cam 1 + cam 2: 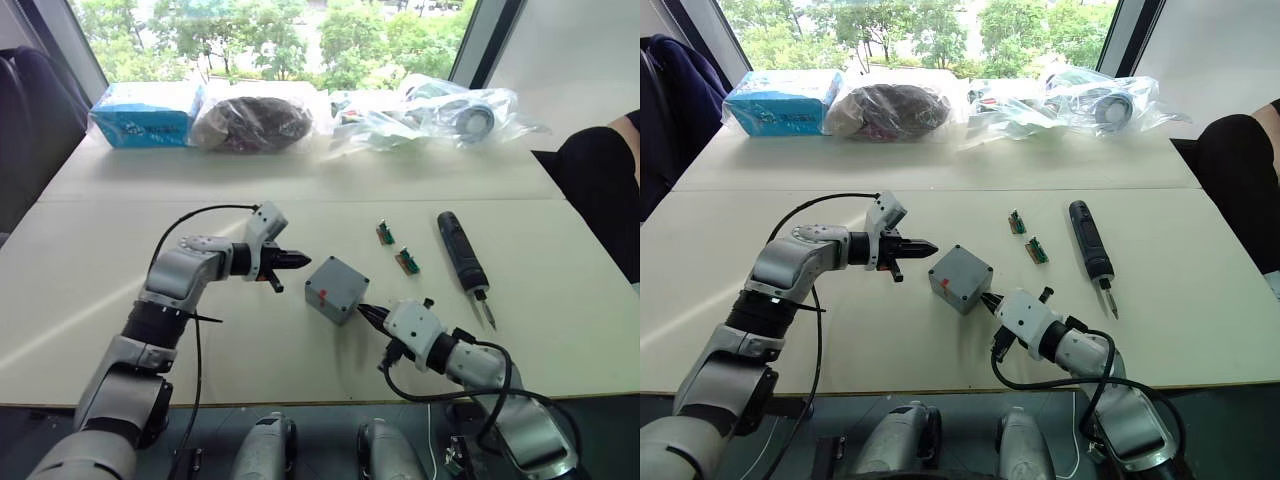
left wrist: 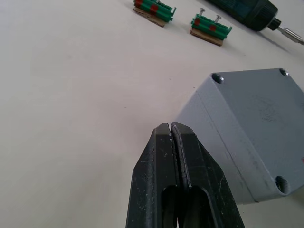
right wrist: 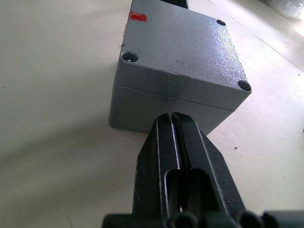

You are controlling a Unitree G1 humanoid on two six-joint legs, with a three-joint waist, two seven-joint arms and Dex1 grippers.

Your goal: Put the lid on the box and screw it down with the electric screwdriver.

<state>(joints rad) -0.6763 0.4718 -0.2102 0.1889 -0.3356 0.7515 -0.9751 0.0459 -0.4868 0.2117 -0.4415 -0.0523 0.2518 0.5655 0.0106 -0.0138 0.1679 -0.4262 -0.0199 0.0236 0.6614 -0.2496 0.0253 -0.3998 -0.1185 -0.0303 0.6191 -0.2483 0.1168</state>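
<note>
The grey box (image 1: 336, 290) stands mid-table with the lid (image 3: 183, 52) seated flush on top; open screw holes show at the lid's corners and a red mark sits midway along one edge. My left gripper (image 1: 303, 261) is shut and empty, its tip just off the box's left side. Shut as well, my right gripper (image 1: 366, 312) points at the box's near right wall (image 3: 156, 111), touching it or nearly so. The black electric screwdriver (image 1: 462, 252) lies flat on the table to the right of the box, bit toward me, held by nothing.
Two small green parts (image 1: 385, 232) (image 1: 406, 262) lie between the box and the screwdriver. A blue carton (image 1: 145, 113) and plastic bags (image 1: 430, 115) line the table's far edge. A person's dark sleeve (image 1: 600, 180) shows at the right edge.
</note>
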